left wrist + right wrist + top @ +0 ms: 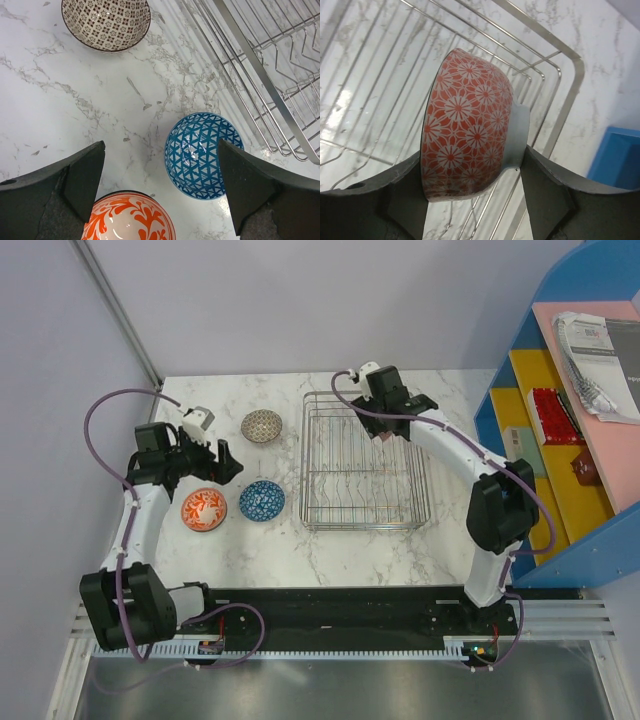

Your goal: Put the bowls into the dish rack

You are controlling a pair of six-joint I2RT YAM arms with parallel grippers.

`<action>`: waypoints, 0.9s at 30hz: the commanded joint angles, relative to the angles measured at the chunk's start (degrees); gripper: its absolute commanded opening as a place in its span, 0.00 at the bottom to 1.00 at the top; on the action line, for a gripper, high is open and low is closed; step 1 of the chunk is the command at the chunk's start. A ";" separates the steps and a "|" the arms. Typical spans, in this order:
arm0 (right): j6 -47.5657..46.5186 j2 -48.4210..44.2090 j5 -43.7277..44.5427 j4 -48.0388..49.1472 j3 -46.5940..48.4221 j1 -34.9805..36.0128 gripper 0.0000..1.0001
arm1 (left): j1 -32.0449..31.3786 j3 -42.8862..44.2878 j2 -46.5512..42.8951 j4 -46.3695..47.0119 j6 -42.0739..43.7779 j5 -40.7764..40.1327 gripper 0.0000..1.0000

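Three bowls are sitting on the table; a fourth is hanging over the rack.
The left gripper (225, 462) is gaping empty, angled down above the orange swirl bowl (203, 509) and blue lattice bowl (262, 500) near the marble table's (270, 560) left edge. The right gripper (472, 160), stretched out to the dish rack's (570, 55) far edge, is clamping the red floral bowl (470, 130) on edge. Missing the tines, it could topple flat.

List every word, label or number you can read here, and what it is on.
White printed leaflet on the pink shelf panel: print too small to read.
Red flat packet on the yellow shelf: markings blurred.
No other text shows.
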 commanded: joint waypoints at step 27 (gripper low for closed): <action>-26.63 18.74 40.97 14.00 3.75 7.67 0.00 | 3.03 -7.75 -5.00 9.65 -1.44 4.35 1.00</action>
